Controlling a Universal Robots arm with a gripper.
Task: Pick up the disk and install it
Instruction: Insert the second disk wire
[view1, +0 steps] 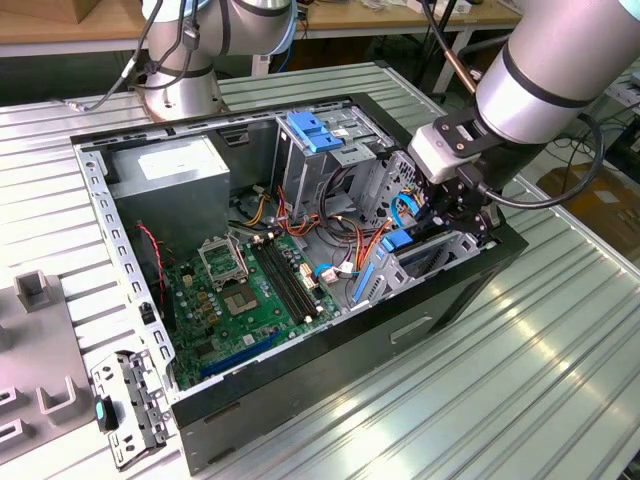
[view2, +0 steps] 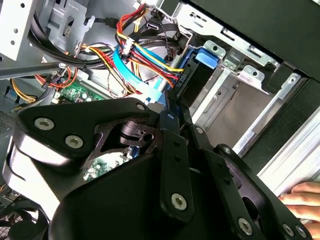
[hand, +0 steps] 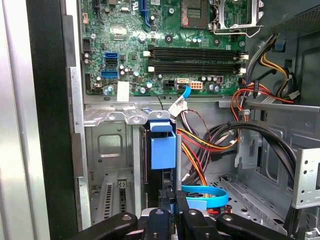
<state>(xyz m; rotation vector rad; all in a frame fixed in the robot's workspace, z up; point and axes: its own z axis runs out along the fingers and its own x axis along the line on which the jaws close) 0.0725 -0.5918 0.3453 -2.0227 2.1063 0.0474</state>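
The disk (hand: 162, 147) stands on edge in the lower metal bay of the open computer case (view1: 420, 310), at the exterior view's right. It shows as a dark slab with a blue plastic carrier end, also seen in the second wrist view (view2: 192, 80) and the exterior view (view1: 398, 242). My gripper (hand: 173, 202) reaches down into this bay from above, and its black fingers (hand: 182, 207) are closed close together on the disk's blue-edged upper end. In the second wrist view the gripper (view2: 172, 107) points at the carrier. In the exterior view the gripper (view1: 445, 228) hangs over the bay.
Bundled orange, yellow and black cables (hand: 210, 145) and a blue flat cable (hand: 205, 192) lie beside the bay. The motherboard (view1: 245, 290), grey power supply (view1: 175, 175) and blue-latched drive cage (view1: 312, 130) fill the case. A person's hand (view2: 300, 197) rests outside the case wall. A loose bracket (view1: 130, 405) lies on the table.
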